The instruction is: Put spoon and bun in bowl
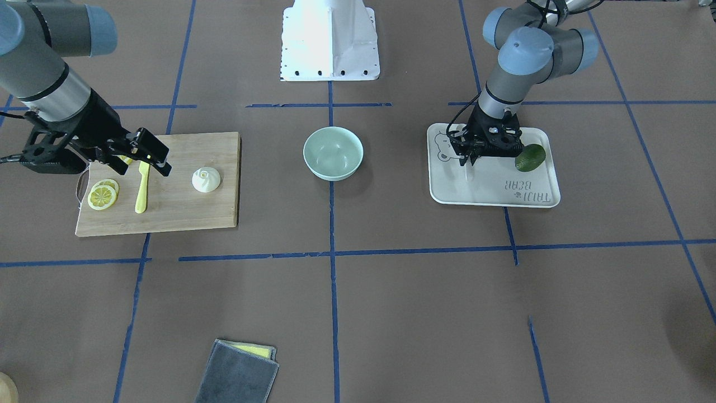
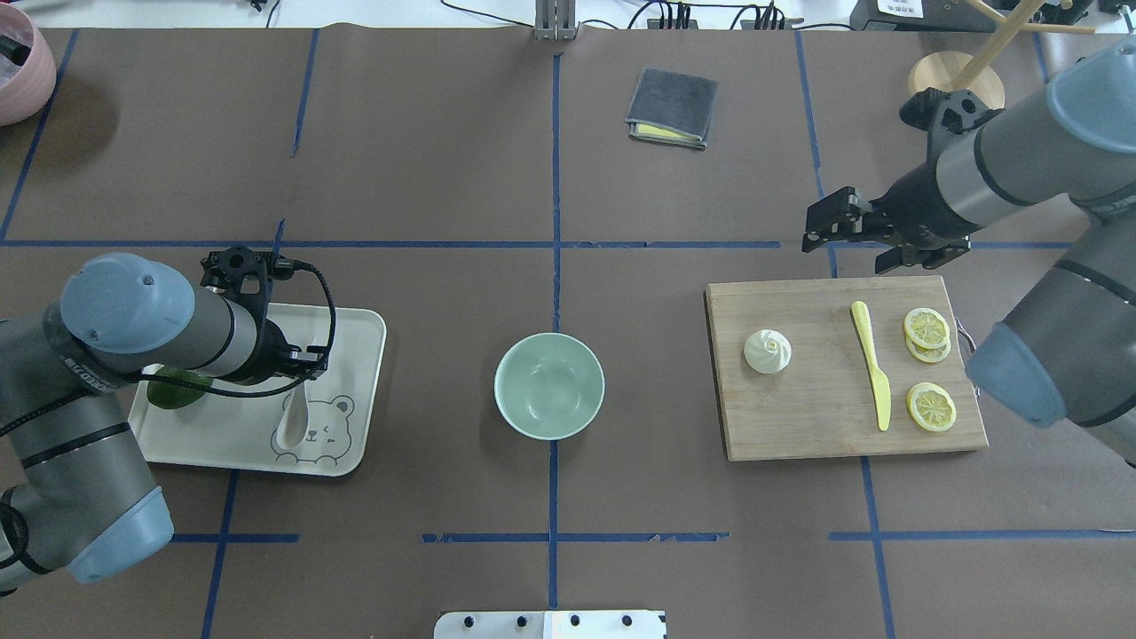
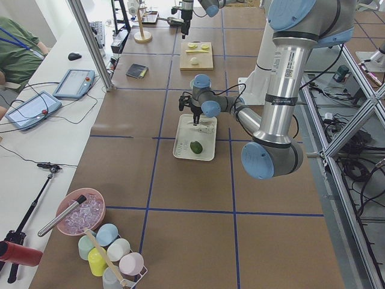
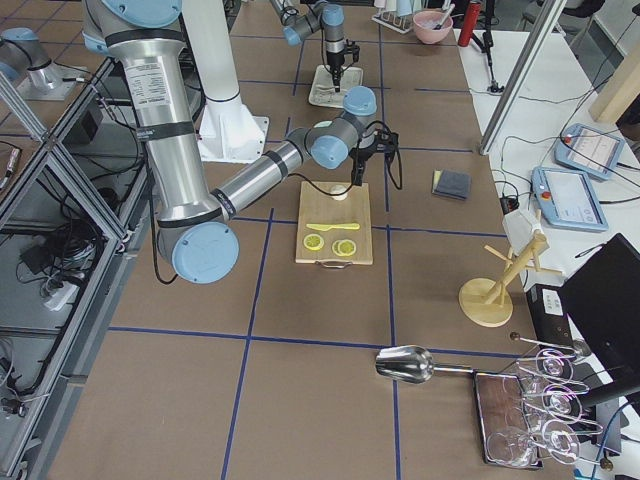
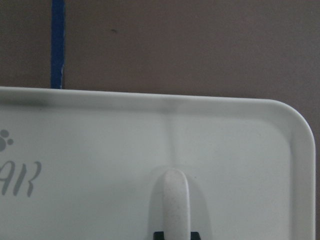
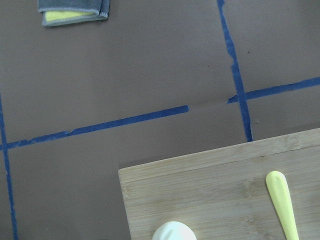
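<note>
Brown-papered table (image 2: 399, 177): we see the left gripper (image 2: 306, 373) pinching the spoon (image 2: 291, 426) by its handle, ready to carry it to the bowl (image 2: 549, 385). The right gripper (image 1: 144, 165) hangs spread near the bun (image 1: 206, 179), presumably its next pick.

A wooden cutting board (image 2: 799, 417) lies on the brown table (image 2: 426, 160). It carries a yellow plastic knife (image 2: 871, 364) and three lemon slices (image 2: 931, 407), two overlapping and one apart. Well away sits a cream tray (image 2: 222, 444) printed with a bear, with a dark green fruit (image 1: 530, 157) resting on it. A folded grey cloth (image 2: 672, 108) with a yellow layer lies apart from both. Blue tape lines (image 2: 556, 222) cross the tabletop.
</note>
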